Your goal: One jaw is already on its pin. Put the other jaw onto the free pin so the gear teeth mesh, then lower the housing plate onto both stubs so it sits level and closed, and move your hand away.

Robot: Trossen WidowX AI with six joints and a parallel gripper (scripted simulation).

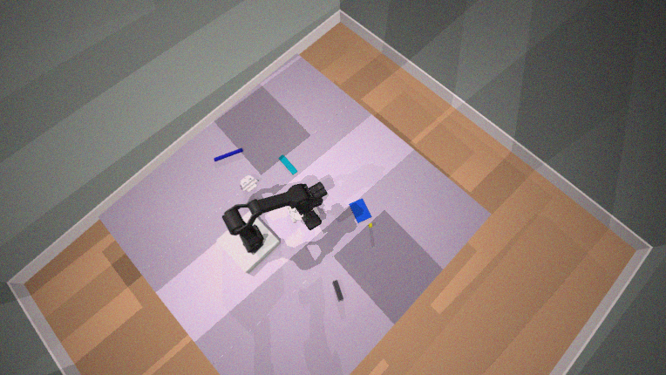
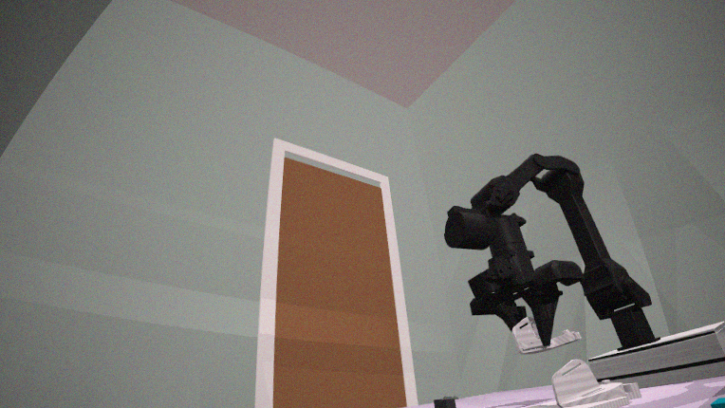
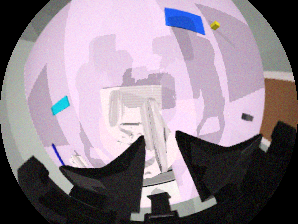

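Note:
My gripper [image 2: 530, 338] [image 3: 160, 136] is shut on a white jaw [image 2: 566, 338] [image 3: 154, 120], holding it in the air, slightly tilted. The white base [image 2: 604, 401] [image 3: 106, 92] lies on the table below it, partly hidden by my arm in the top view and by the held jaw in the wrist view. The other jaw [image 2: 572, 380] [image 3: 114, 107] stands on the base. The held jaw is apart from the base; the free pin cannot be made out. The white housing plate [image 1: 248, 182] [image 3: 78, 160] lies apart on the table.
A cyan block [image 1: 288, 165] [image 3: 60, 105] and a navy rod [image 1: 227, 154] [image 3: 57, 154] lie near the housing plate. A blue tile [image 1: 360, 210] [image 3: 184, 21], a yellow piece [image 1: 370, 225] [image 3: 215, 25] and a dark block [image 1: 337, 289] [image 3: 247, 117] lie across the table.

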